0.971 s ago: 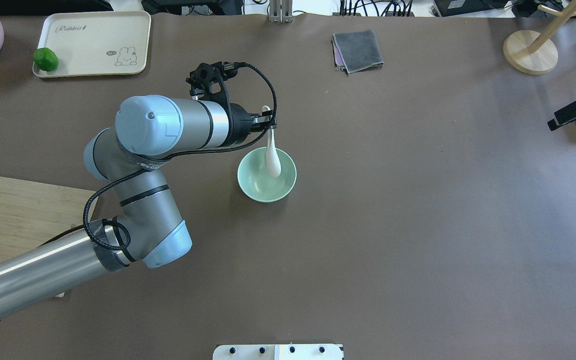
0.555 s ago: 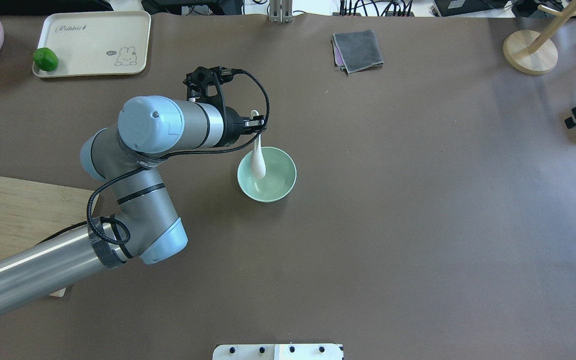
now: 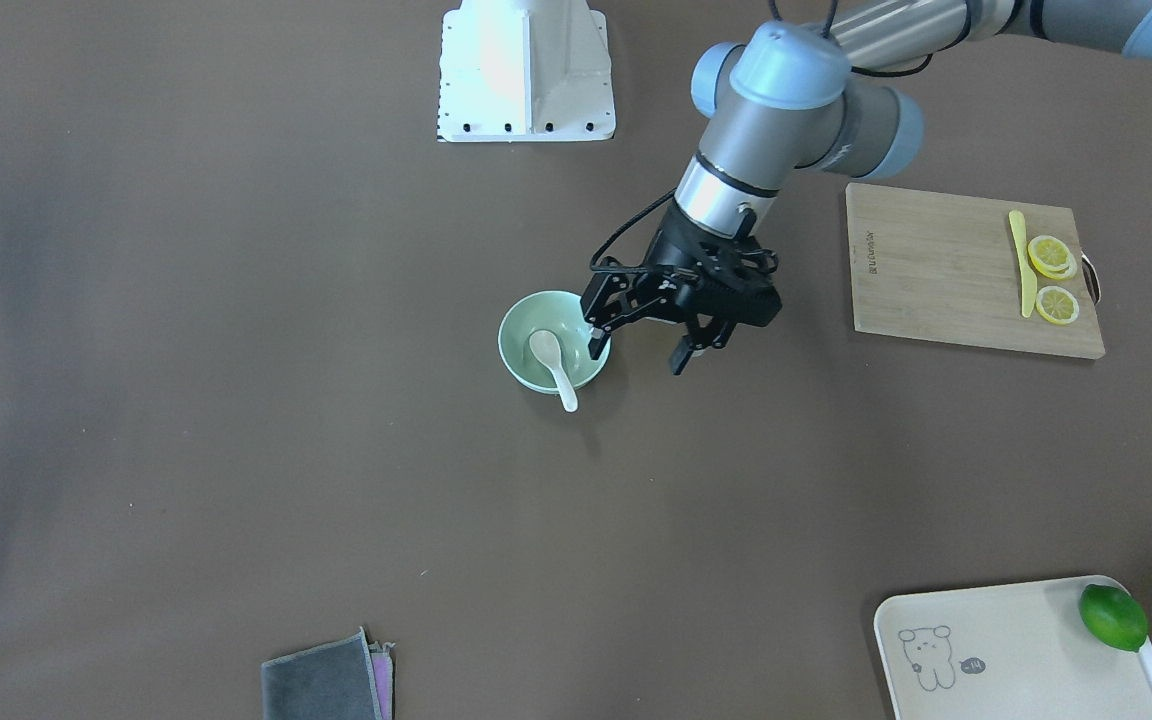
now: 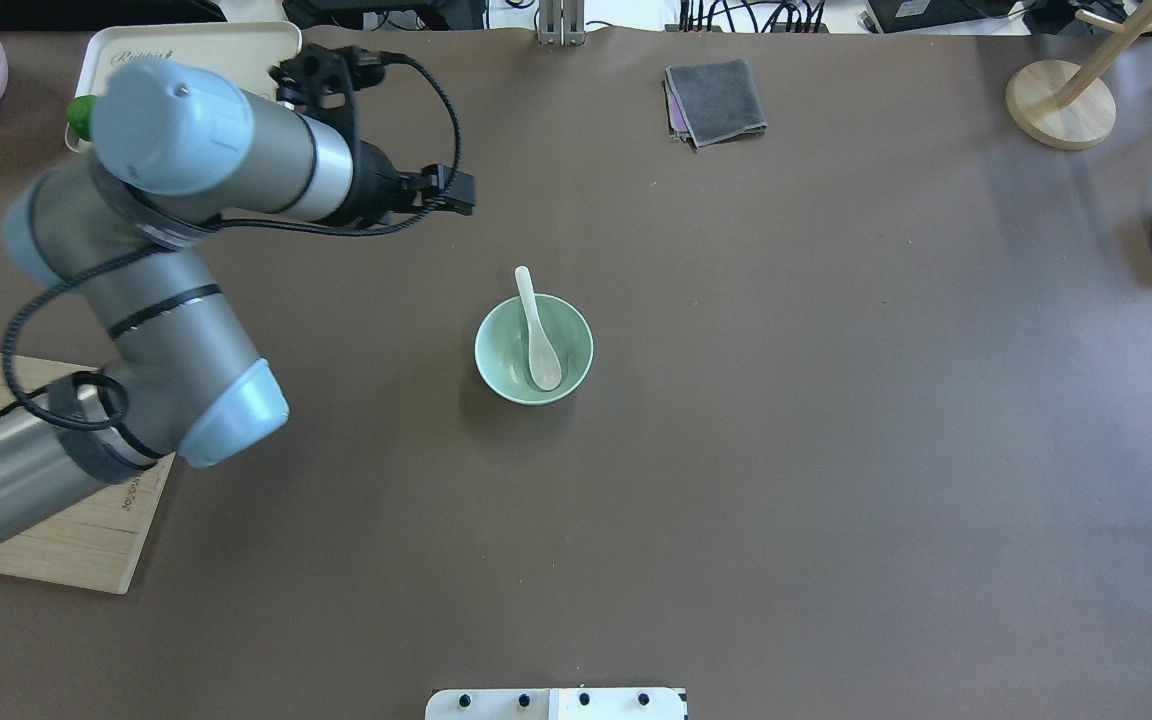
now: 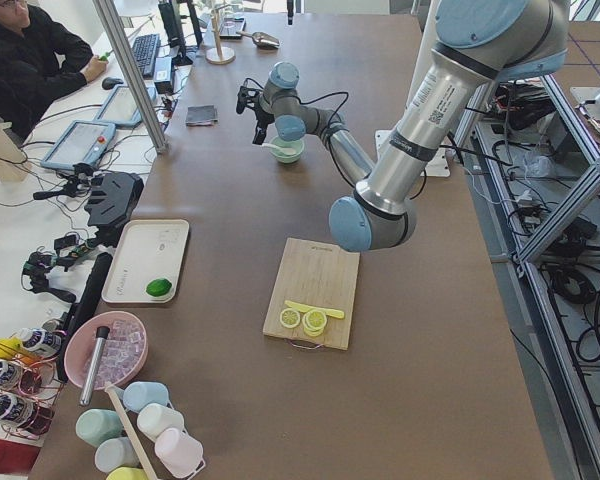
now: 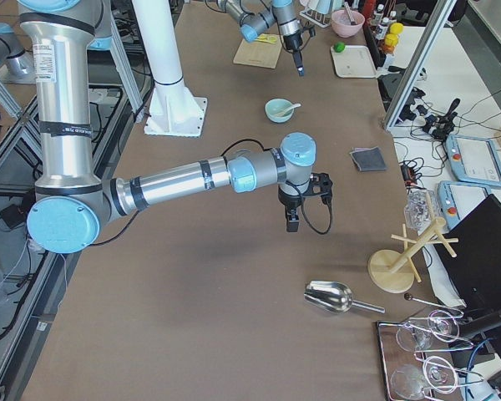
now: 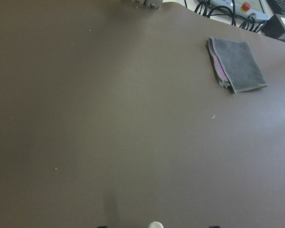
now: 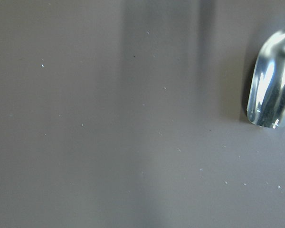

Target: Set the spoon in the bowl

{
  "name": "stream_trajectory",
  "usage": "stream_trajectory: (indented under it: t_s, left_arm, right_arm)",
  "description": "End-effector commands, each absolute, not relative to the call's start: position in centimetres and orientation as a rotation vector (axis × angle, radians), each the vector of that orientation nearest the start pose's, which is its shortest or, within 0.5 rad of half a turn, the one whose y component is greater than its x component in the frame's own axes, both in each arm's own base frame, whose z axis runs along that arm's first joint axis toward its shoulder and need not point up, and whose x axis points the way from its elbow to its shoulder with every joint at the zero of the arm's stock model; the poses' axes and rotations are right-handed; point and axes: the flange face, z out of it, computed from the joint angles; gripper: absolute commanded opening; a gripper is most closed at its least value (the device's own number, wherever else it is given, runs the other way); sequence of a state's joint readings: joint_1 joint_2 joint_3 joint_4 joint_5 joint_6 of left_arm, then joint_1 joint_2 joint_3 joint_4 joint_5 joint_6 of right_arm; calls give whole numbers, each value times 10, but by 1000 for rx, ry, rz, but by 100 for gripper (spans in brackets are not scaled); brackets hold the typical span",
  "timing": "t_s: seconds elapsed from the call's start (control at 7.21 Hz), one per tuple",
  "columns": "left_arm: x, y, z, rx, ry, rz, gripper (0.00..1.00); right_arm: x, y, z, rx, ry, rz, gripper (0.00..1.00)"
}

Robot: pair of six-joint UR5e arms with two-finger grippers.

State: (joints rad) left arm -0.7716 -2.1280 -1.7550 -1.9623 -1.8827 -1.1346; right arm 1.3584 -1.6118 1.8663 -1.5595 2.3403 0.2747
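- The spoon [image 4: 539, 335] lies in the bowl [image 4: 488, 345]. Its scoop rests down on the bowl's floor, and its handle leans up over the far rim and pokes out past it.
- The bowl stands upright near the middle of the brown tabletop [image 4: 836, 450].
- The left claw [image 3: 638, 351] is released, with its two black fingers spread wide and nothing between them. It hangs above the tabletop off to the bowl's side, toward the robot's left, and touches neither spoon nor bowl.
- The right claw [image 6: 290, 220] points down over the tabletop, near a shiny metal scoop [image 6: 330, 296]. It shows only in the side view, so I cannot tell whether it is released or clenched.
- A wooden cutting board [image 3: 936, 270] lies on the robot's left side. It carries three lemon slices [image 3: 1049, 256] and a thin yellow knife [image 3: 1019, 262] just beside them.
- A cream tray [image 3: 996, 650] sits at the far left corner, with a green lime [image 3: 1113, 616] on its edge.
- A folded grey cloth [image 4: 716, 100] lies on the far side of the tabletop, well apart from the bowl.
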Motion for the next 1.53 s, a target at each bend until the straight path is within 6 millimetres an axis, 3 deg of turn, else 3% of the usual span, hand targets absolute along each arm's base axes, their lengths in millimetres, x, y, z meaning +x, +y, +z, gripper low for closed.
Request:
stream_trajectory:
  t_s: [0.0, 0.28, 0.42, 0.55, 0.69, 0.83, 0.97, 1.11, 1.39]
  left_arm:
    - [271, -508, 274, 496, 901, 121, 98]
    - [154, -508, 362, 540, 732, 221, 98]
    - [80, -514, 411, 528, 695, 276, 98]
    - [43, -514, 464, 493, 651, 308, 98]
    - [-13, -503, 518, 445, 606, 257, 98]
    - [-47, -495, 555, 396, 592, 183, 98]
    - [-53, -494, 557, 369, 617, 144, 98]
    - [-44, -493, 552, 317, 737, 84, 98]
    - [-43, -485, 562, 284, 775, 67, 98]
  right_arm:
    - [-6, -439, 561, 27, -792, 4, 100]
    - [29, -402, 597, 33, -805, -47, 100]
    - [34, -394, 605, 23, -798, -30, 100]
    - [36, -394, 607, 21, -798, -24, 100]
    - [38, -394, 609, 20, -788, -20, 100]
    - [40, -393, 609, 20, -787, -13, 100]
    - [41, -396, 604, 8, -786, 0, 100]
    - [42, -405, 589, -7, -785, 13, 100]
    - [38, -434, 565, -30, -784, 21, 100]
